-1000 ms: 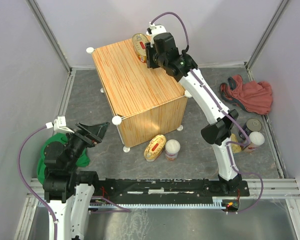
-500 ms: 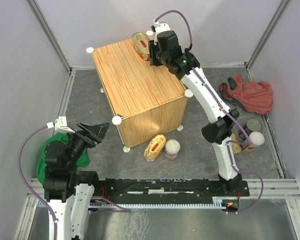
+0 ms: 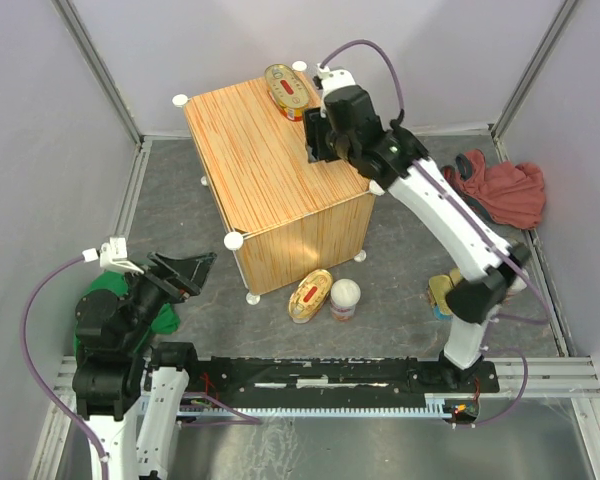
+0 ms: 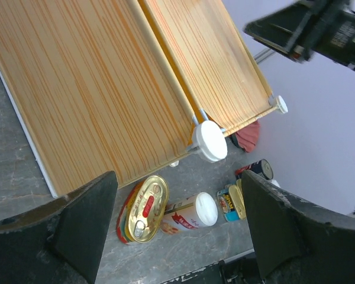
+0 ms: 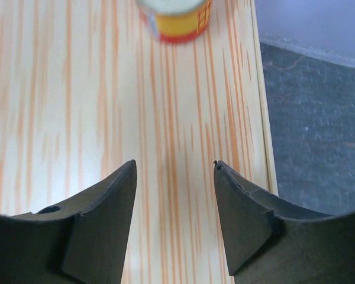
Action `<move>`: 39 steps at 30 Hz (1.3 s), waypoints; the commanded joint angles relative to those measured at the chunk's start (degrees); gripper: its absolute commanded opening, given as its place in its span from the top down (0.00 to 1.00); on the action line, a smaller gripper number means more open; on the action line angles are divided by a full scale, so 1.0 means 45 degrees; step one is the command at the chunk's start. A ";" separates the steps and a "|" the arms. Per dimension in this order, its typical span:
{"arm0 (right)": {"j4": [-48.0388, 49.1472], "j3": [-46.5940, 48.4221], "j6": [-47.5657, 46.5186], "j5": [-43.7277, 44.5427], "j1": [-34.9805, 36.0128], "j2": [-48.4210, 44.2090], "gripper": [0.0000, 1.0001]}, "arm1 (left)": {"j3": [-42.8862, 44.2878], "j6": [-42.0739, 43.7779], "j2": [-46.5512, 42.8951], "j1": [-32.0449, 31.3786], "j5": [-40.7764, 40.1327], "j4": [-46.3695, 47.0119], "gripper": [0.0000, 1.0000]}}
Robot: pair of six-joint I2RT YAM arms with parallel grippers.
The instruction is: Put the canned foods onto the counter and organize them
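One oval tin [image 3: 288, 90] is seen in the top view, set on the counter [image 3: 270, 170] at its far edge by a corner knob. The right gripper [image 3: 318, 140] hangs just beside it over the wood, jaws apart, nothing held. The left gripper [image 3: 185, 270] is held nr the counter's near corner, likewise spread and empty. The step is judged to be the gap btwn one placement and the next fetch (more tins lie on the floor). A reach down w/ jaws squared across a tin is called for.

Left wrist: a second oval tin [image 4: 143, 207] and a white-lidded tin [image 4: 192, 212] are shown side by side below the counter front. A rectangular tin [image 4: 231, 201] and a dark round tin [image 4: 261, 170] lie beyond; the last is not made out from above.

Right wrist: only the top tin's near edge is shown, clear of both fingertips, a gap not readable elsewhere.
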 commanded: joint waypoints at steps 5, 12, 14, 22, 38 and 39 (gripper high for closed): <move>-0.0821 -0.4874 0.1493 0.2143 0.1381 -0.5850 0.32 | 0.1251 0.2325 0.0135 0.0041 0.0896 -0.2054 0.07; -0.1842 -0.8856 0.3055 0.3181 0.1869 -0.9291 0.30 | 0.1755 0.3377 -0.0143 0.0287 0.1397 -0.3365 0.07; -0.2143 -0.9807 0.3440 0.3336 0.1893 -1.0066 0.29 | 0.1644 0.3540 -0.0355 0.0484 0.1557 -0.3525 0.08; -0.2544 -1.3317 0.5134 0.3151 0.1996 -1.2128 0.28 | 0.1121 0.3957 -0.0491 0.1322 0.0193 -0.3303 0.11; -0.1755 -1.4857 0.4923 0.2745 0.1992 -1.2206 0.26 | 0.8271 0.6853 0.6408 0.1374 -0.9962 0.0649 0.11; -0.1620 -1.4906 0.4921 0.2663 0.1992 -1.2192 0.26 | 0.8827 0.6692 0.7067 0.1383 -1.0578 0.0674 0.12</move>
